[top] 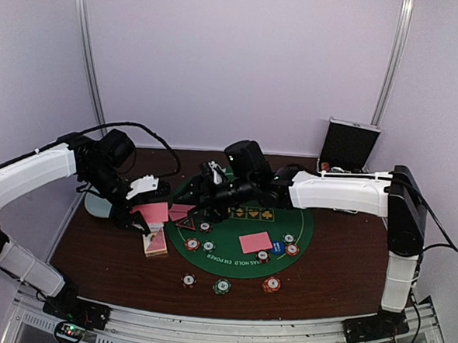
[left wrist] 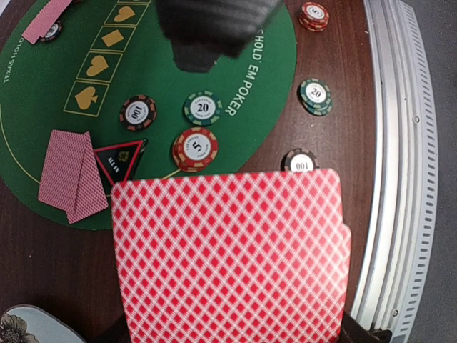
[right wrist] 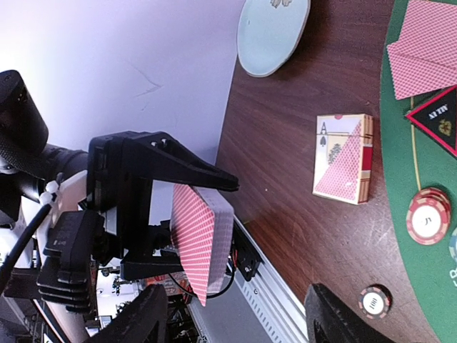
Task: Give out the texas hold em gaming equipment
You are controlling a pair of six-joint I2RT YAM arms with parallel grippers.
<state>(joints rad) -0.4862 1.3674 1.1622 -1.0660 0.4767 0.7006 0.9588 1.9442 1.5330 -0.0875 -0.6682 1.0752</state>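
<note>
Playing cards sat in three spots. Far left, a pale blue dish lay on the table. Just right of it, the left gripper was clenched on the held deck, pink-red backs showing, lifted off the wood. A card pack lay flat on the table close by, beside the green mat. Two cards lay overlapped face down at the mat's left rim. The triangular marker, black with a red edge, was just beside them. Right of that, on the mat, were a chip marked 100, a chip marked 5 and a chip marked 20. The right gripper hung over the mat's left part with its fingers spread wide and nothing between them. A row of three chips sat on bare wood near the front edge. Further right on the mat, a single card lay face down. The blue button was just beside it among a few more chips. Far right at the back, a metal case stood open.
</note>
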